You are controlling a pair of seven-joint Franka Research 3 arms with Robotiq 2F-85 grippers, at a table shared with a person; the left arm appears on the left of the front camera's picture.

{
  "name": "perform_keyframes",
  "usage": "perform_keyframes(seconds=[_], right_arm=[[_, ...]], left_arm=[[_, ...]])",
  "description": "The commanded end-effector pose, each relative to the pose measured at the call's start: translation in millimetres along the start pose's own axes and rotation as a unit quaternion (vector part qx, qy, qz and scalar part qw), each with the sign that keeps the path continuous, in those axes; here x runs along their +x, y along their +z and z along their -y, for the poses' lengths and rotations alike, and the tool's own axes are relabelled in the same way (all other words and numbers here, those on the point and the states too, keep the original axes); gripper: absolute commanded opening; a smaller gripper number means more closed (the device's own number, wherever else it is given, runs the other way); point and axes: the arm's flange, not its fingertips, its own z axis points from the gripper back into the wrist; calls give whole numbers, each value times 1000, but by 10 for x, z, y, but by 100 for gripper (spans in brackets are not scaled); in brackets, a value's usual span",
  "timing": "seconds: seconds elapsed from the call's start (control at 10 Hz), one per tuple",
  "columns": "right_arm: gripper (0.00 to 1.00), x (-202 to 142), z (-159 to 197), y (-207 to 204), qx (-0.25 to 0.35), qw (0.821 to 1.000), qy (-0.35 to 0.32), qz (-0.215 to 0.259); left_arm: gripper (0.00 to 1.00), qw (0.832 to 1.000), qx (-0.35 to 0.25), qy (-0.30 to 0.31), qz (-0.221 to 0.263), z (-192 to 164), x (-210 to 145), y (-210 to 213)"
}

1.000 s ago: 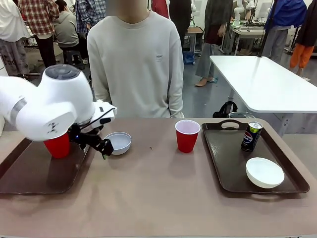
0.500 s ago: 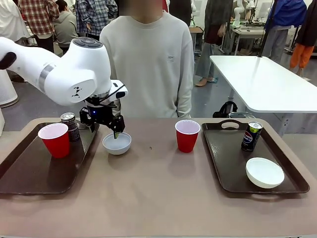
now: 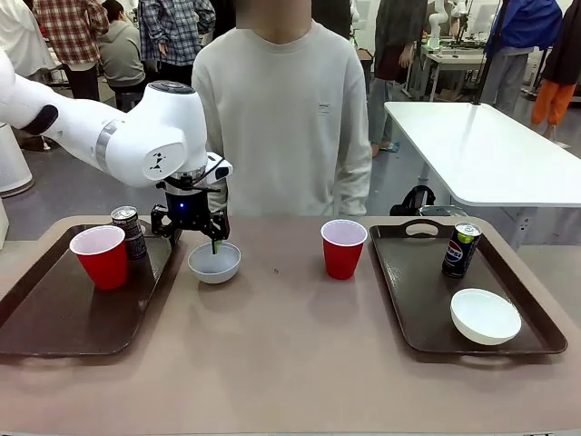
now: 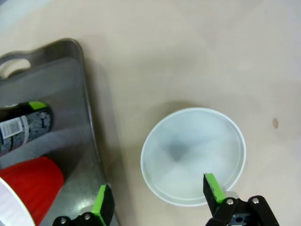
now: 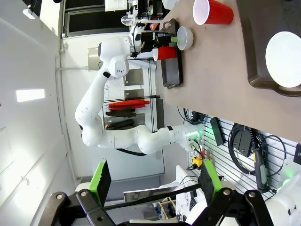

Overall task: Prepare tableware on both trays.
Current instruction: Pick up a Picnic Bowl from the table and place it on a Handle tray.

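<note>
My left gripper [image 3: 192,238] hangs open just above a white bowl [image 3: 214,262] on the bare table beside the left tray [image 3: 54,327]. In the left wrist view one pad [image 4: 212,187] is over the bowl [image 4: 193,155] and the other pad [image 4: 102,205] is outside its rim, near the tray's edge [image 4: 87,117]. That tray holds a red cup [image 3: 102,256] and a dark can [image 3: 130,232]. A second red cup [image 3: 343,247] stands mid-table. The right tray [image 3: 408,309] carries a can [image 3: 461,250] and a bowl [image 3: 485,315]. My right gripper [image 5: 155,181] is open, away from the table.
A person in a pale sweater [image 3: 281,118] stands at the table's far edge, behind the bowl and the middle cup. A small dark speck [image 3: 276,271] lies on the table between the bowl and the middle cup.
My left arm has moved away from the left tray's cup, uncovering the can, and swung right. Its gripper now stands upright over the white bowl.
</note>
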Motion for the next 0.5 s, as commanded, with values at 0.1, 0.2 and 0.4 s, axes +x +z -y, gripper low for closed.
perform_keyframes(seconds=[0.1,0.2,0.4], right_arm=[[100,2,14,-15,13,1000,8,1],[100,2,14,-15,13,1000,8,1],[100,2,14,-15,13,1000,8,1]], left_arm=[[100,998,-20,50,-23,-71,166,-118],[100,998,-13,51,-27,-113,204,-228],[94,998,-12,49,-34,-168,212,-323]])
